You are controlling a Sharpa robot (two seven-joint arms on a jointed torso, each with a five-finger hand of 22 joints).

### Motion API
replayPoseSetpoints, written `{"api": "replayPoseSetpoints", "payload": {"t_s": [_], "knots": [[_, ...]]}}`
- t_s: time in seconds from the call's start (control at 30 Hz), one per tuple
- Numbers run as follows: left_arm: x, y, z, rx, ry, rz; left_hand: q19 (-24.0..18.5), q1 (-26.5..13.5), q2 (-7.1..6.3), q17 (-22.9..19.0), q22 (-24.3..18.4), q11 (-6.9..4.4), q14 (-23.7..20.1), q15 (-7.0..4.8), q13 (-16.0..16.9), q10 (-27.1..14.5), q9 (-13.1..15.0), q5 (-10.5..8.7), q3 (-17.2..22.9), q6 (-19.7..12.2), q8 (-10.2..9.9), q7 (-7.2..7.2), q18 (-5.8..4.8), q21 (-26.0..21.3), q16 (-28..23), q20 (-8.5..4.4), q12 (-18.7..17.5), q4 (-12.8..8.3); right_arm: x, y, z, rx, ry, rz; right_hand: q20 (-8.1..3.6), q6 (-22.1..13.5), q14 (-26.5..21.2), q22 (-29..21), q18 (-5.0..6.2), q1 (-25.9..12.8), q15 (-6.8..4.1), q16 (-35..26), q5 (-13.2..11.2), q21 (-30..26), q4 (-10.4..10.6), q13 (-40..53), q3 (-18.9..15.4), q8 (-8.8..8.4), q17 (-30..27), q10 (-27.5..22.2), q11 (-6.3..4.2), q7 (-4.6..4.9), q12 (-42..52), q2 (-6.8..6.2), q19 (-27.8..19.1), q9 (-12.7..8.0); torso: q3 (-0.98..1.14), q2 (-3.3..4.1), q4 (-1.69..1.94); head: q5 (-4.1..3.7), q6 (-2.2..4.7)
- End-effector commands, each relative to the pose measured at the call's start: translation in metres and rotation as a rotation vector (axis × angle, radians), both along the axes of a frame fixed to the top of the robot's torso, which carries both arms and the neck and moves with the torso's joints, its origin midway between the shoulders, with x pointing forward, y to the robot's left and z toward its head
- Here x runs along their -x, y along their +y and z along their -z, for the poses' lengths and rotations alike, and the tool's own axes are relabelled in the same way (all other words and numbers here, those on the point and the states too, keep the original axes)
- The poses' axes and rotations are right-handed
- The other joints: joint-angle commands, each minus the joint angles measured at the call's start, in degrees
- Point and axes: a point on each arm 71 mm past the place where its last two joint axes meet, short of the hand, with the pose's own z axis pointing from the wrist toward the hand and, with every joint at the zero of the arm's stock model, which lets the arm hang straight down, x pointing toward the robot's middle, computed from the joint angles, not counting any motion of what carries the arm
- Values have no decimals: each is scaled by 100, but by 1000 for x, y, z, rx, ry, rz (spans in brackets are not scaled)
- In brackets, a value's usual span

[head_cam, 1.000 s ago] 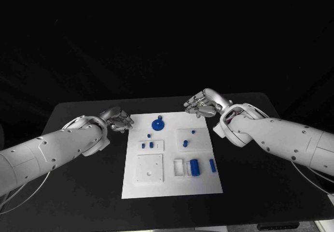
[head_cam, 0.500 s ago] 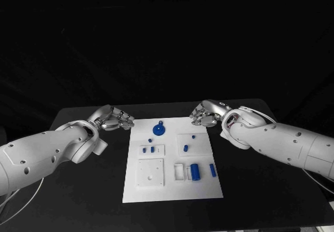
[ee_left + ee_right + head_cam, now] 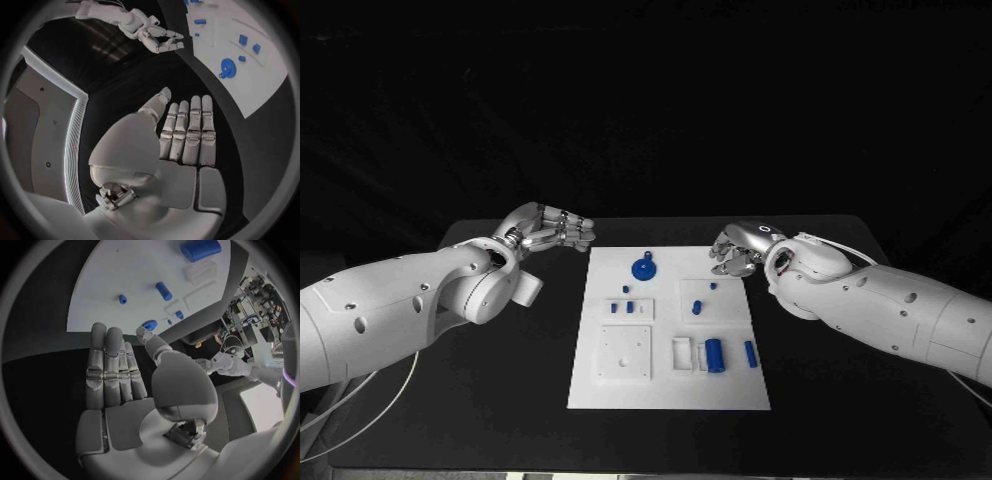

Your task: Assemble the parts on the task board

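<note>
Left hand (image 3: 548,230): your fingers are straight, empty, beside the task board (image 3: 733,385).
Right hand (image 3: 737,247): empty, nearer the blue disc (image 3: 645,268).

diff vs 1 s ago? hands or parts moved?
Only the left hand opened a little: the left hand and right hand now have fingers straight and together, holding nothing. The head camera shifted, so the apparent slide of the board is not a real move. The round blue part and the other parts sit in the same spots on the board; nothing was picked up or let go.
</note>
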Motion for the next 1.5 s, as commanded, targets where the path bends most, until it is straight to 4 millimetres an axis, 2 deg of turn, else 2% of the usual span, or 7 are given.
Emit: {"api": "replayPoseSetpoints", "payload": {"t_s": [0.03,0.3,0.4,0.53,0.6,1.07,1.5], "knots": [[-1,-3,-2,52,1,-6,28,1,70,1,-203,8,-62,13,-7,-52,-3,37,-62,-46,-9,6,117,7,-18,38,-4,-14,2,-1,11,100,42,17,4,-50,6,-14,97,17,24,7,-30,-24,34,-6,-1,-20,6,-48,5,6,-12,-81,54,-4,-20,-126,12,48,-74],[-4,-7,-1,56,3,-11,-146,13,110,-36,-972,69,-422,106,-5,-315,-4,46,-258,-164,-1,31,86,-1,-18,165,11,-27,6,1,32,141,90,30,36,-202,-45,-53,107,44,62,-19,-33,-84,106,-5,-77,-19,5,-230,61,53,-11,-145,44,-3,-55,-224,19,140,-195],[-5,-9,-1,59,5,-10,-65,30,154,-34,-1486,77,-449,115,-6,-326,-3,53,-350,-175,8,39,104,12,-18,184,14,-44,7,1,38,153,101,36,39,-210,-55,-52,114,68,65,-23,-39,-88,117,-5,-63,-18,3,-250,67,57,-9,-135,49,-2,-70,-253,26,169,-228],[-5,-12,0,64,7,-6,99,38,186,-36,-2072,88,-458,119,-4,-320,-12,66,-425,-191,-1,49,91,26,-31,173,12,-81,7,1,44,168,101,46,33,-203,-55,-22,127,101,58,-13,-236,-79,87,-7,168,-19,7,-241,65,60,-10,-130,51,-3,-89,-258,34,187,-261],[-5,-13,0,67,8,-2,99,38,186,-36,-2072,88,-458,119,-4,-320,-12,66,-425,-191,-1,49,91,26,-31,173,12,-81,6,1,46,172,98,51,32,-196,-55,30,133,52,55,-3,-297,-62,82,-8,422,-20,12,-232,62,58,-11,-200,46,-3,-100,-257,44,191,-272],[-3,-18,-1,80,12,9,255,34,230,-35,-2581,124,-448,149,-6,-326,-4,58,-472,-166,9,80,107,55,-18,154,15,-99,4,12,57,176,90,44,31,-197,-59,160,142,51,54,12,-454,-59,154,-7,723,-18,20,-230,65,63,-10,-264,29,-3,-77,-197,40,209,-243],[-2,-23,-1,86,17,22,300,31,245,-35,-2623,141,-442,163,-6,-328,-4,65,-480,-160,8,102,123,67,-18,150,15,-96,4,22,68,168,105,36,8,-101,-47,342,154,90,30,42,-974,-18,191,-10,1300,-17,44,-148,39,46,-12,-183,22,-1,-74,-158,47,132,-221]]}}
